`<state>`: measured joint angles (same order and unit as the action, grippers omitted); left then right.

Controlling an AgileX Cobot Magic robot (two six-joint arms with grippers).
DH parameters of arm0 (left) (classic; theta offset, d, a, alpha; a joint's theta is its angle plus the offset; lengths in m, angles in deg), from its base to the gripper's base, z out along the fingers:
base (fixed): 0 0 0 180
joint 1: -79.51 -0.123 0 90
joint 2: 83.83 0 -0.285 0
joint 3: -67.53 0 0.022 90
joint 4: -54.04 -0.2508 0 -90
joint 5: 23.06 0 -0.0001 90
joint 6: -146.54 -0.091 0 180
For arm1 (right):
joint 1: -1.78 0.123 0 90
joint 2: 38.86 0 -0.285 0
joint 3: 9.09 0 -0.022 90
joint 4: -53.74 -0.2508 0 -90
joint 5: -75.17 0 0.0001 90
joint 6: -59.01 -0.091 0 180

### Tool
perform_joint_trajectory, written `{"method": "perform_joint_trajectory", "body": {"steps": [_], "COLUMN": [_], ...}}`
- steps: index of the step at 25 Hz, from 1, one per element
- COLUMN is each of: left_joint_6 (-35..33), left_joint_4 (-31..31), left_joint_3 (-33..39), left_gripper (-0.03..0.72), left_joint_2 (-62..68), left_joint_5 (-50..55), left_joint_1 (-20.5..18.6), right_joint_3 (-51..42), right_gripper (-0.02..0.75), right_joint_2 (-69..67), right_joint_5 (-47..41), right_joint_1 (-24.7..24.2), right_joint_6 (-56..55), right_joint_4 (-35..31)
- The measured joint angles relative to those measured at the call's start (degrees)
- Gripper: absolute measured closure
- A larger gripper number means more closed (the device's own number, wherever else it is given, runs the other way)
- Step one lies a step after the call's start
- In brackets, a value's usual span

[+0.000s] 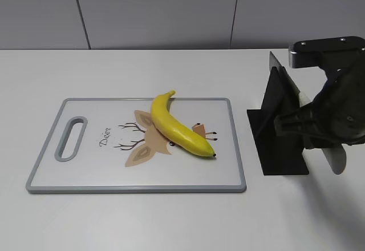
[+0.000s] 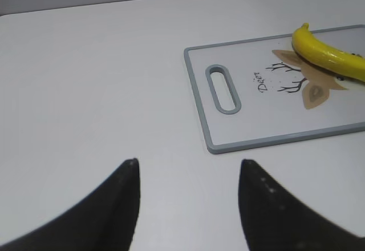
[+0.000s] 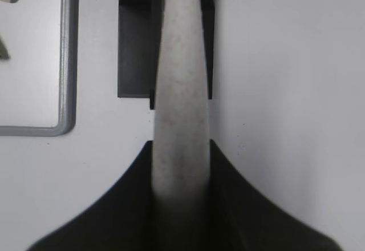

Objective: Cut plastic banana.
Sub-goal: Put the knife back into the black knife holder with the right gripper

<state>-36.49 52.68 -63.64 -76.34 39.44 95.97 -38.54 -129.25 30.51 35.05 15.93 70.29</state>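
The plastic banana (image 1: 177,127), glossy yellow with a dark tip, lies diagonally on the white, grey-rimmed cutting board (image 1: 85,168). It also shows in the left wrist view (image 2: 328,57) on the board (image 2: 256,125). My right gripper (image 1: 316,126) is right of the board, shut on the pale speckled handle of a knife (image 3: 181,91). The knife's blade (image 1: 287,75) rests in a black stand (image 1: 279,148). My left gripper (image 2: 189,162) is open and empty over bare table left of the board; it is out of the exterior view.
The black knife stand (image 3: 134,45) stands just right of the board's edge (image 3: 68,63). The board has a handle slot (image 1: 71,138) at its left end. White table surrounds everything, with a grey wall behind.
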Motion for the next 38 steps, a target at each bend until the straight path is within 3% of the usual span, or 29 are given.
{"method": "perform_joint_trajectory", "body": {"steps": [10,15,23,29,34,38], "left_joint_6": [0.0,0.0,0.0,0.0,0.0,0.0], "left_joint_4": [0.0,0.0,0.0,0.0,0.0,0.0], "left_joint_3": [0.0,0.0,0.0,0.0,0.0,0.0], "left_gripper": [0.154,0.154,0.164,0.153,0.055,0.046], "left_joint_2": [0.0,0.0,0.0,0.0,0.0,0.0], "left_joint_5": [0.0,0.0,0.0,0.0,0.0,0.0], "left_joint_1": [0.0,0.0,0.0,0.0,0.0,0.0], "right_joint_3": [0.0,0.0,0.7,6.0,8.4,8.4], "right_gripper": [0.544,0.359,0.264,0.114,0.100,0.137], "right_joint_2": [-0.5,-0.5,-0.5,3.3,9.6,14.2], "right_joint_5": [0.3,0.9,1.9,1.7,-2.4,-12.2], "right_joint_1": [0.0,0.0,0.0,0.0,0.0,0.0], "right_joint_6": [-0.3,-0.3,-0.3,3.5,12.9,25.7], "right_joint_4": [0.0,0.0,0.0,-1.3,-4.9,-8.3]}}
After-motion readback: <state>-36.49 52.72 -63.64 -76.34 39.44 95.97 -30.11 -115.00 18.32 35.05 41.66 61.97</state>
